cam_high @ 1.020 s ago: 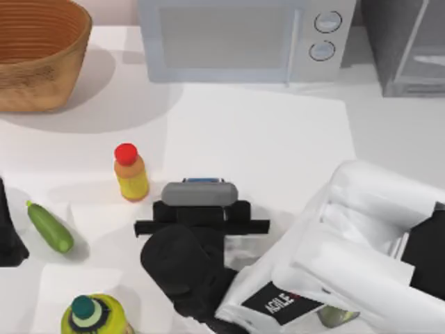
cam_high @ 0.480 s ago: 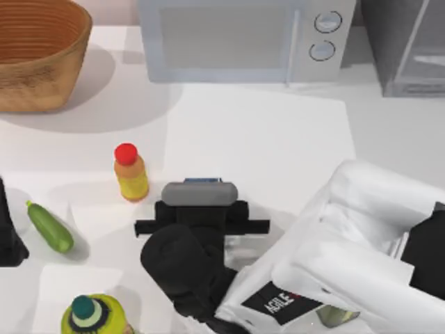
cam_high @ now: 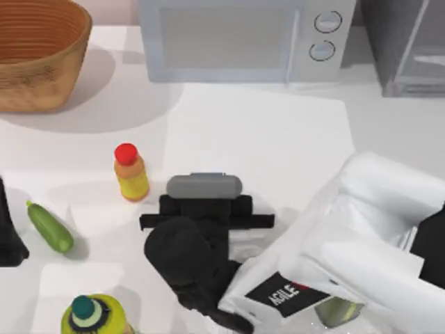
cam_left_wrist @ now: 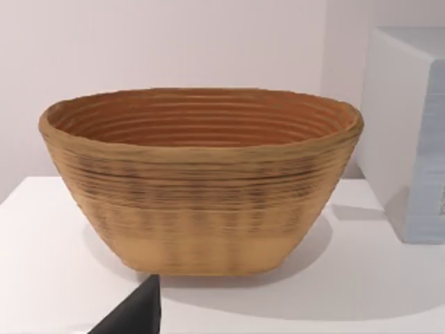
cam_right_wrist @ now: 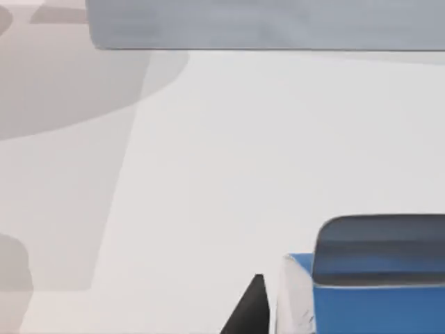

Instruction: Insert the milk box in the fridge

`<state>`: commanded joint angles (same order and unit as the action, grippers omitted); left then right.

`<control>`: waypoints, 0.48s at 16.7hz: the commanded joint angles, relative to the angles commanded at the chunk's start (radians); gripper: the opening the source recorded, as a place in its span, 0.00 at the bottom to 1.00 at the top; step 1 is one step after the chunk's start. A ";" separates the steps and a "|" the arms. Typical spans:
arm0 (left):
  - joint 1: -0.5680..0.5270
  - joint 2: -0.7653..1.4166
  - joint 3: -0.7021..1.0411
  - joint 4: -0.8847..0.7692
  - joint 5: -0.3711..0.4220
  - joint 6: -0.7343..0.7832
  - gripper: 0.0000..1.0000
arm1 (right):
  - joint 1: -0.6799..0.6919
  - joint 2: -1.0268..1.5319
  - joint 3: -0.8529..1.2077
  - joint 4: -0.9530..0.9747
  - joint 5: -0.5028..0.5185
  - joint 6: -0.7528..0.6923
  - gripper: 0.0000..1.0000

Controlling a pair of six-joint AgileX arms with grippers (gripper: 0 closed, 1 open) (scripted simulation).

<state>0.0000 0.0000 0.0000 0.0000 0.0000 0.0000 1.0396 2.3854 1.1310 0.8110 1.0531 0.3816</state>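
While R gripper [cam_high: 204, 186] clamps milk box [cam_right_wrist: 361, 303], L arm parked table-left, jaws unclear.

Open tabletop [cam_high: 264, 132] between right end effector [cam_high: 204, 182] and fridge [cam_high: 407, 49], microwave [cam_high: 243, 38] bordering it behind.

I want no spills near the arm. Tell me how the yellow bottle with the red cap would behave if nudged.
The yellow bottle stands upright and looks tall for its narrow base, so a nudge near the cap would probably tip it. Its round body would likely roll once down, perhaps toward the cucumber.
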 joint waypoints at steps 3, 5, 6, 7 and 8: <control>0.000 0.000 0.000 0.000 0.000 0.000 1.00 | -0.054 -0.073 -0.007 -0.096 -0.035 0.010 0.00; 0.000 0.000 0.000 0.000 0.000 0.000 1.00 | -0.070 -0.138 0.006 -0.166 -0.066 0.016 0.00; 0.000 0.000 0.000 0.000 0.000 0.000 1.00 | -0.068 -0.172 0.018 -0.201 -0.075 0.018 0.00; 0.000 0.000 0.000 0.000 0.000 0.000 1.00 | -0.062 -0.206 0.030 -0.236 -0.076 0.018 0.00; 0.000 0.000 0.000 0.000 0.000 0.000 1.00 | -0.056 -0.242 0.041 -0.275 -0.070 0.016 0.00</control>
<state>0.0000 0.0000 0.0000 0.0000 0.0000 0.0000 0.9840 2.1435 1.1722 0.5363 0.9834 0.3980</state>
